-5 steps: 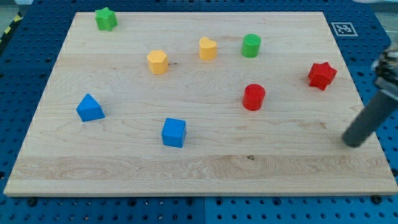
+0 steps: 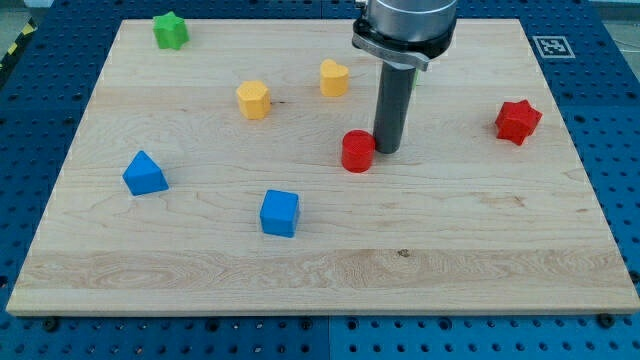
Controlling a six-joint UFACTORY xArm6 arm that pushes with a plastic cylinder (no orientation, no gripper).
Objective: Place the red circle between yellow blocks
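Light is bright and even, diffuse from overhead, leaving the pale wooden board [image 2: 320, 270] well exposed with no hard glare. Shadows are short and soft: the blue cube [image 2: 280, 212] casts a faint one toward 6 o'clock, and the rod darkens the wood just around my tip [image 2: 385, 150]. Focus is sharp across the board; edges look straight, without noticeable distortion or blur.

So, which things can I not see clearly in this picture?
- Green cylinder: only a sliver visible in the camera view; the rod hides the rest.
- My tip: it sits at the right side of the red circle, but whether they touch cannot be told.
- Arm above the rod: cut off by the view's top.
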